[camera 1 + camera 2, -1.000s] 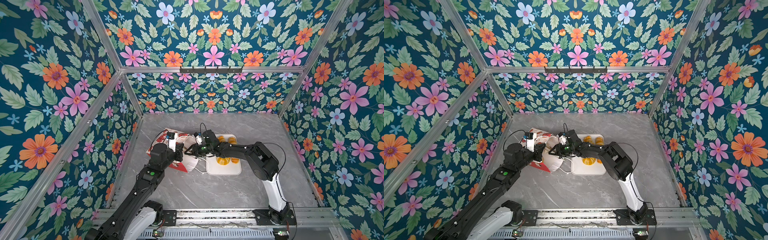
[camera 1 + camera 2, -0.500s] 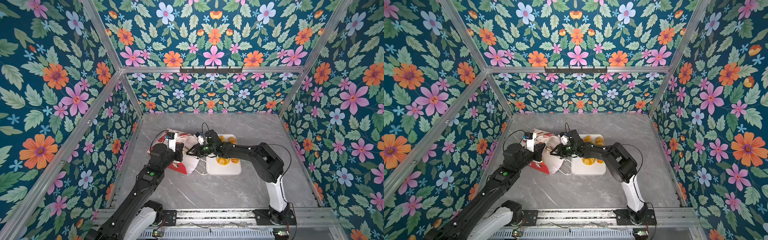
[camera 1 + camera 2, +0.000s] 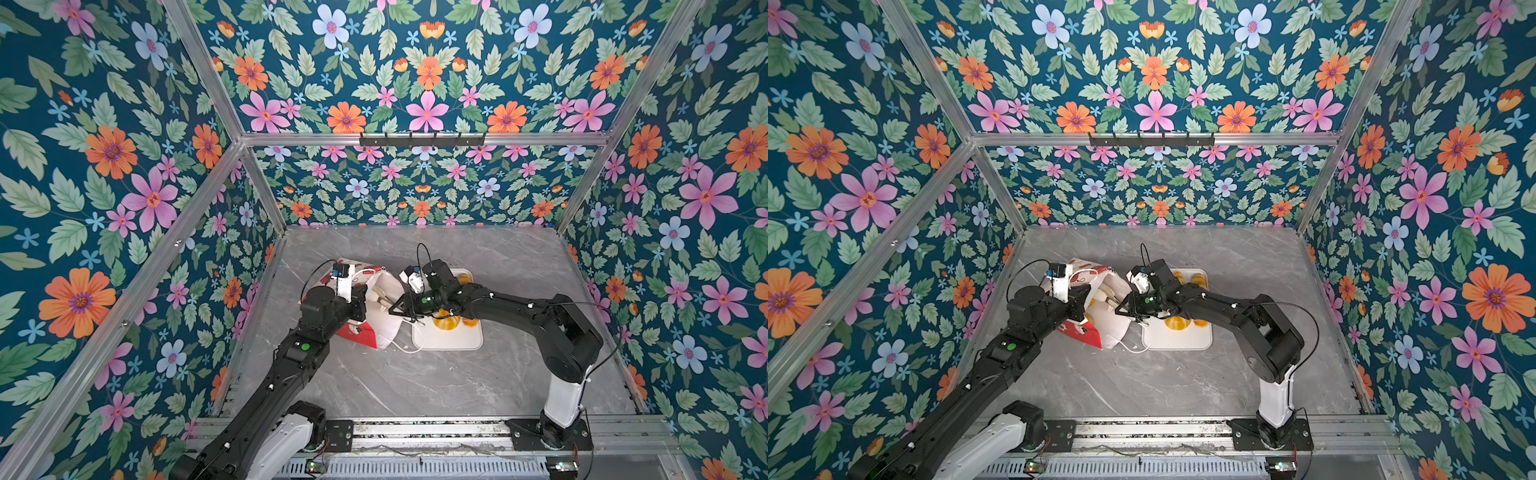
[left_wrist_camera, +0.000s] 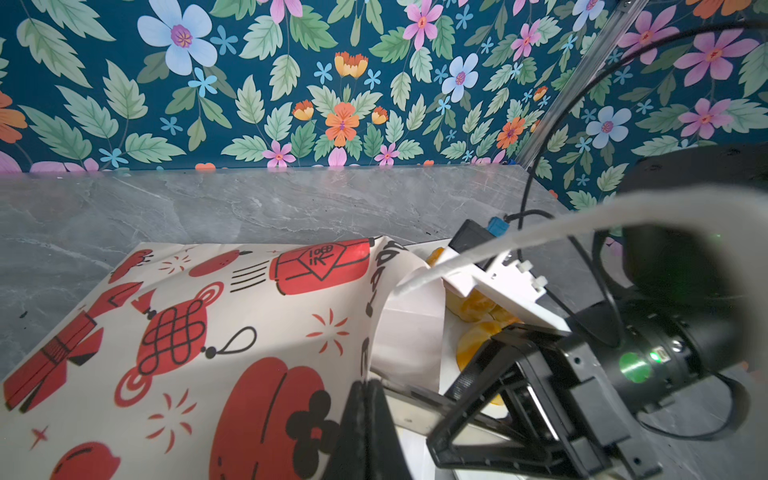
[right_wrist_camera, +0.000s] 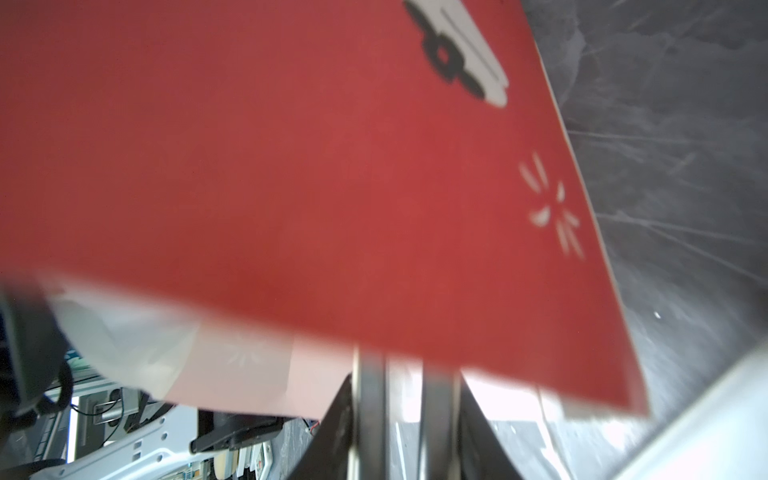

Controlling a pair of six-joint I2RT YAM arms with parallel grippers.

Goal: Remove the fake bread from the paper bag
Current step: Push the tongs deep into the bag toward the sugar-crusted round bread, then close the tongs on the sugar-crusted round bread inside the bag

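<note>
The paper bag (image 3: 361, 334) lies on its side on the grey marble table (image 3: 415, 382), left of centre in both top views, with its mouth turned toward the white tray (image 3: 457, 338) just beside it. The white lining at the mouth bulges outward, and one white cord handle (image 3: 409, 349) trails onto the table at the tray's near corner. The left gripper (image 4: 368, 399) is clenched on the rim of the bag at its mouth, with the printed white panel (image 4: 208, 332) stretching away from its fingers. The right gripper (image 3: 392, 309) reaches over the tray to the bag mouth. In the right wrist view its jaws stand a narrow gap apart (image 5: 405, 374), and their tips are hidden behind the edge of the red panel (image 5: 291, 166). Whether they grasp the paper cannot be told. Golden-brown pieces of fake bread (image 3: 446, 323) lie on the tray, partly covered by the right arm: some at the far end, some nearer the middle. The left wrist view shows them beside the bag mouth (image 4: 476, 307). The bag interior is partly visible
</note>
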